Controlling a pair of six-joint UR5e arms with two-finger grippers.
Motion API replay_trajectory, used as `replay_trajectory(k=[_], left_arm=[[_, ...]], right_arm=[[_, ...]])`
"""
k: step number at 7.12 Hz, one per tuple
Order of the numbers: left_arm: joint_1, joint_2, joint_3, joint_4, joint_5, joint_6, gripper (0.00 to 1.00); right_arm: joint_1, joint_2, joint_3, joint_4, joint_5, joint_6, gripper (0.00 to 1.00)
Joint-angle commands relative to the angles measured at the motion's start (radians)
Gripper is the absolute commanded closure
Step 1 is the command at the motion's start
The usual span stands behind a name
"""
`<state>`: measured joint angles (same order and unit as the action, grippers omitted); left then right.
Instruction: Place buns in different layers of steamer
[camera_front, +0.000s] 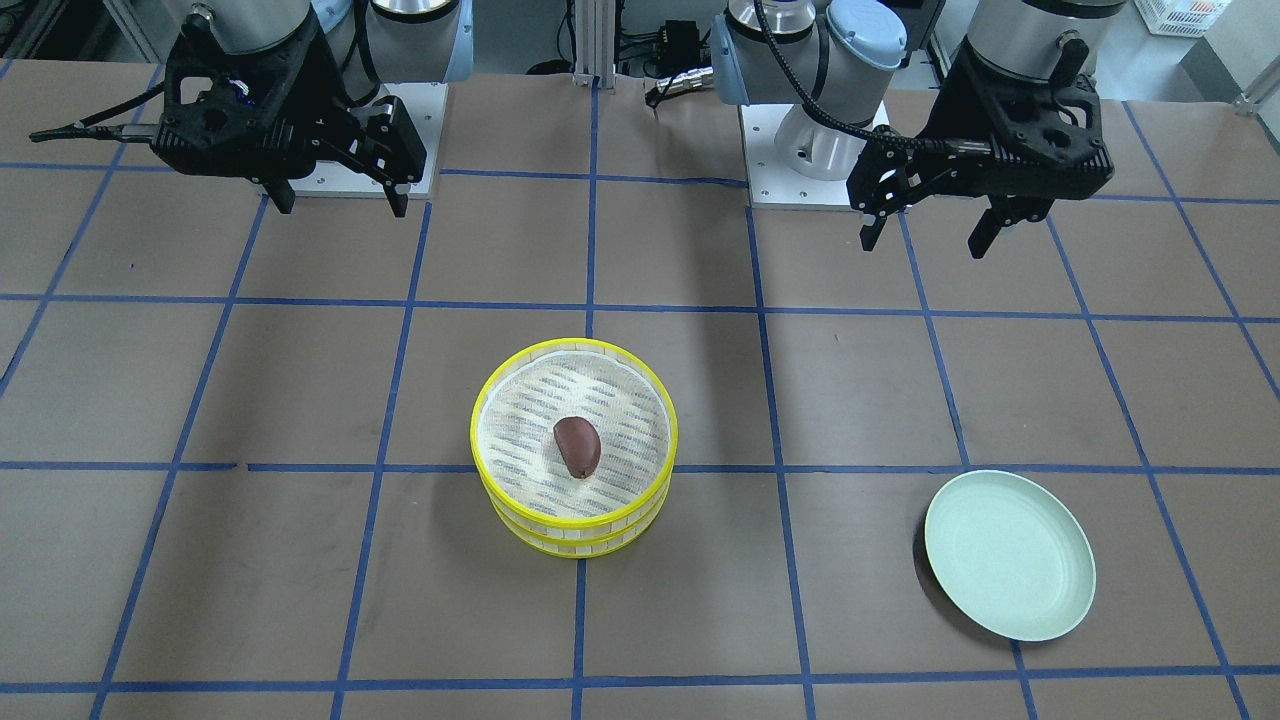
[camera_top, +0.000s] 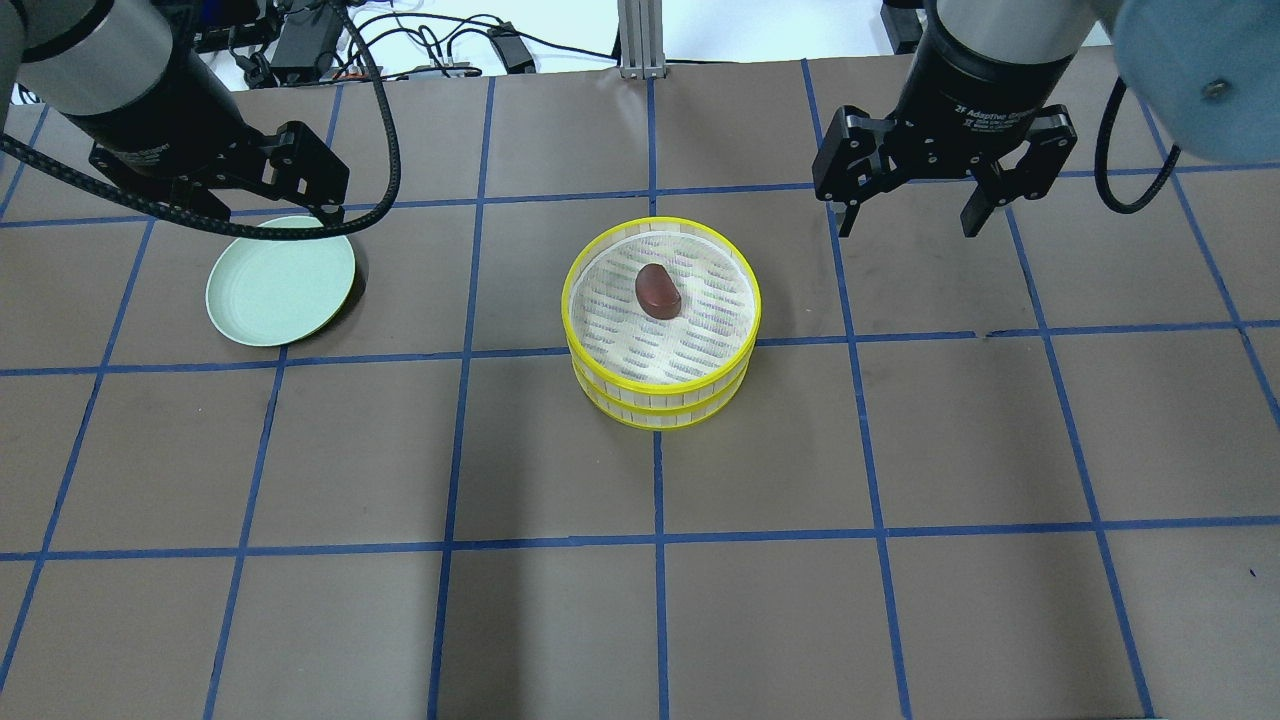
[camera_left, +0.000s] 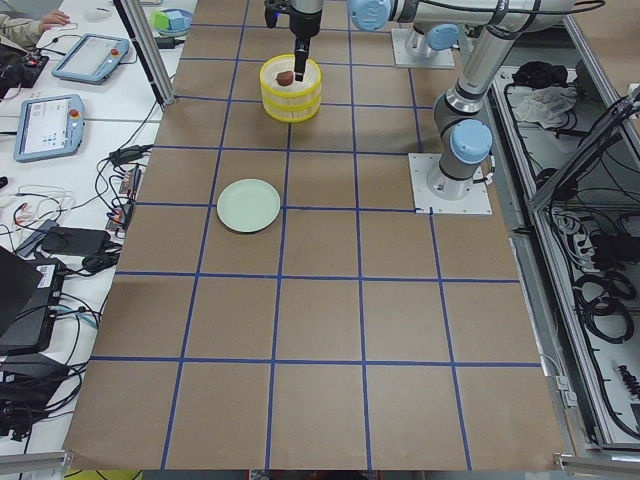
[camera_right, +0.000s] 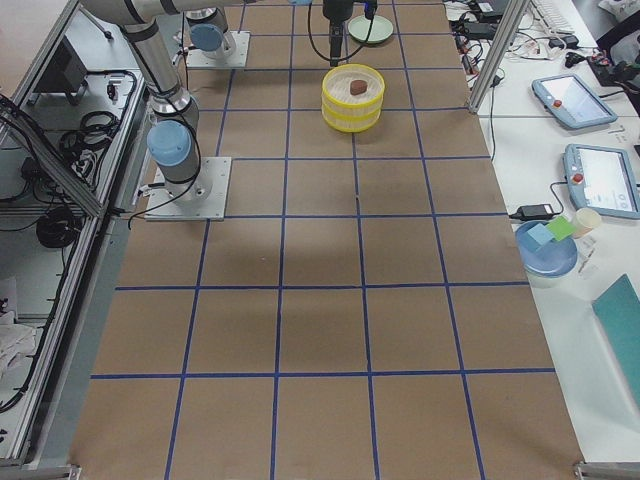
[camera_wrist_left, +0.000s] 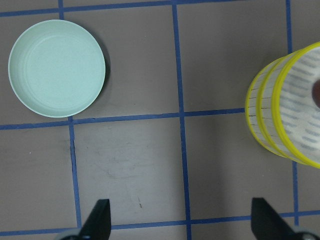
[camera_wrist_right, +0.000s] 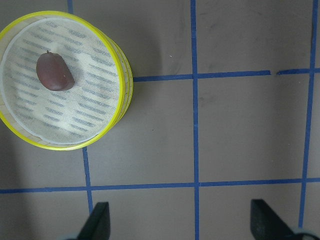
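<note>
dark bun lies on the mesh floor of the steamer's top tray, stacked on the lower tray and hiding its floor; no cream bun in view. my right gripper and left gripper hang wide, holding nothing, well apart from the steamer, so placing looks finished.

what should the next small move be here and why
Probably just park both arms: the brown bun lies in the top tray, the plate is bare, and the left gripper and right gripper are open and empty. The inside of the lower tray is hidden.
</note>
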<state>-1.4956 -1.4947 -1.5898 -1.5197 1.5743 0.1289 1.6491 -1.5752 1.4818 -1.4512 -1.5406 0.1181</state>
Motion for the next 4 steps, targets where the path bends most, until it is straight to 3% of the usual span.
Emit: replay_trajectory(k=[1, 4], left_arm=[[-0.002, 0.001, -0.001, -0.005, 0.029, 0.0, 0.0], [-0.002, 0.004, -0.002, -0.028, 0.029, 0.0, 0.0]], right_arm=[[0.0, 0.0, 0.0, 0.0, 0.001, 0.0, 0.0], [0.0, 0.0, 0.002, 0.0, 0.002, 0.0, 0.0]])
